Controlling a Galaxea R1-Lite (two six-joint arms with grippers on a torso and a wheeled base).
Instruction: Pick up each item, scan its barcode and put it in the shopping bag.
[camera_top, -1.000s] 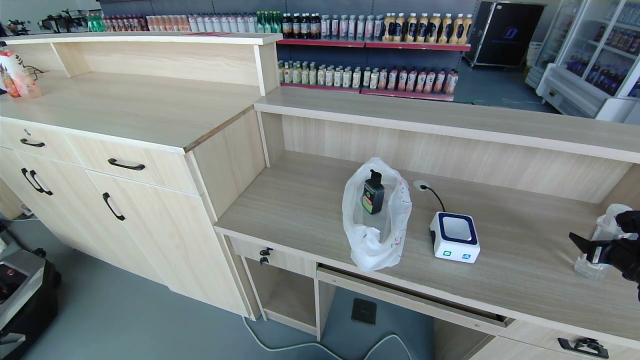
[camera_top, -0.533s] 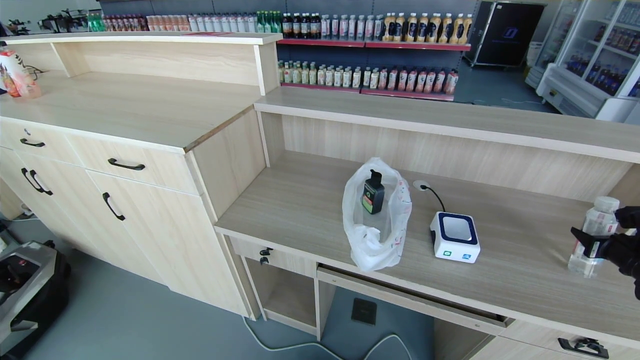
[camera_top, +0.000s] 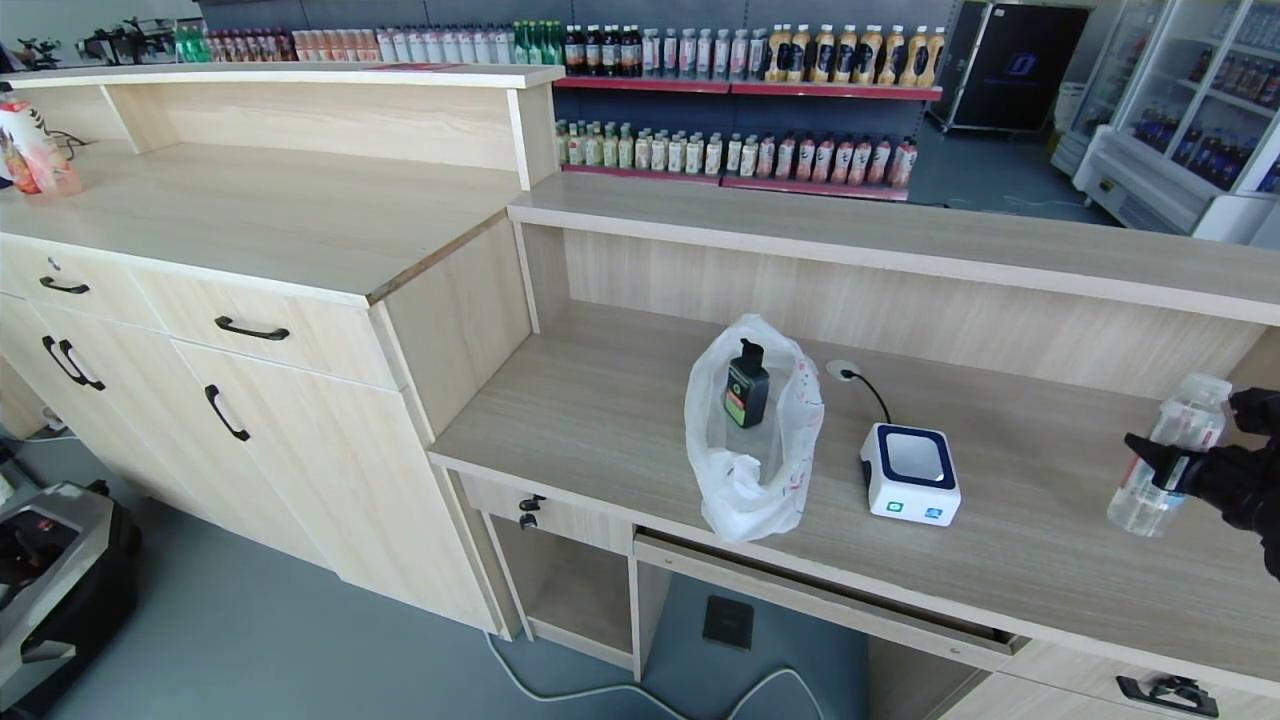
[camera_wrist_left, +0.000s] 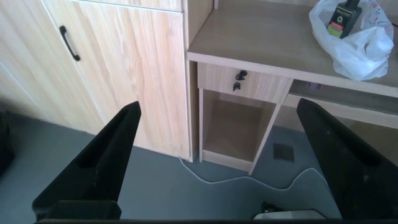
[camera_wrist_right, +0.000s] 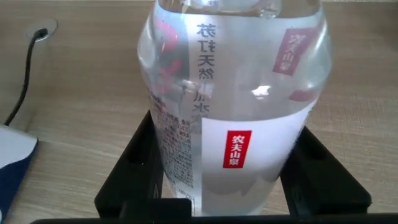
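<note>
A clear water bottle (camera_top: 1160, 460) with a white cap hangs tilted above the right end of the low counter (camera_top: 620, 400), with my right gripper (camera_top: 1175, 470) shut on its middle. Close up, the bottle (camera_wrist_right: 233, 106) shows a white label between my black fingers (camera_wrist_right: 134, 171). A white plastic shopping bag (camera_top: 752, 440) stands open mid-counter with a dark pump bottle (camera_top: 746, 386) inside. To its right lies the white barcode scanner (camera_top: 908, 472), left of the held bottle. My left gripper (camera_wrist_left: 217, 162) is open, held above counter height beside the counter, far from the bag (camera_wrist_left: 357, 37).
The scanner's black cable (camera_top: 865, 388) runs to a hole in the counter. A raised back ledge (camera_top: 900, 240) borders the counter. A taller cabinet (camera_top: 250, 230) stands to the left. A slightly open drawer (camera_top: 820, 600) sits under the counter's front edge.
My right gripper has lifted the water bottle off the counter and carried it left toward the scanner, tilting it. The left arm and the bag have stayed put.
</note>
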